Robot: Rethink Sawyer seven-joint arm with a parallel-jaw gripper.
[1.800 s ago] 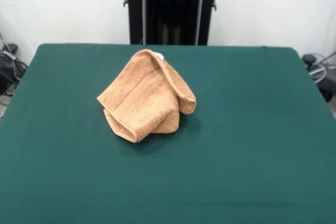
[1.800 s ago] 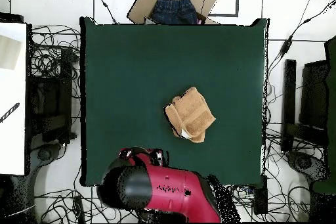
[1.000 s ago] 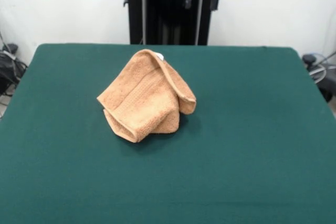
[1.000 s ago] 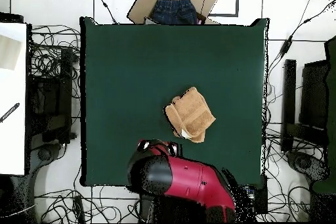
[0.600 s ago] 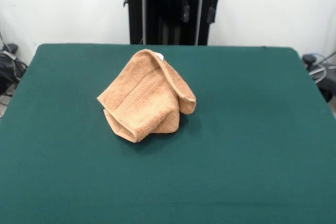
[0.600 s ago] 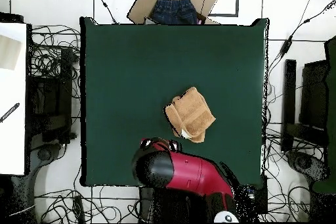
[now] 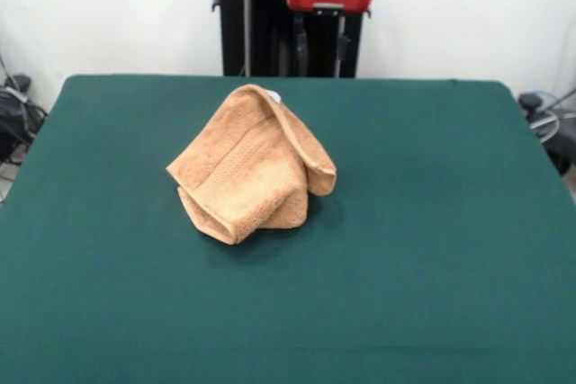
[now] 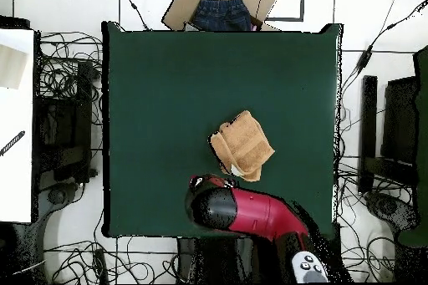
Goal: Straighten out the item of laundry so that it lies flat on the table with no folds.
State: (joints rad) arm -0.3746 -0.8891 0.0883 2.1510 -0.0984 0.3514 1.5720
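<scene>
The item of laundry is a tan terry towel lying crumpled and folded over itself near the middle of the table, with a small white label at its far tip. From above, the towel sits right of the centre of the green table. My gripper hangs open over the table's far edge, behind and above the towel, touching nothing. In the overhead view the red arm reaches in over the table's bottom edge, its head just below the towel.
A cardboard box holding blue jeans sits beyond the table's top edge in the overhead view. Cables crowd the floor on both sides, and a white surface stands at the left.
The arm has swung in over the table edge toward the towel, and the gripper has come down into the front view. The towel has not moved.
</scene>
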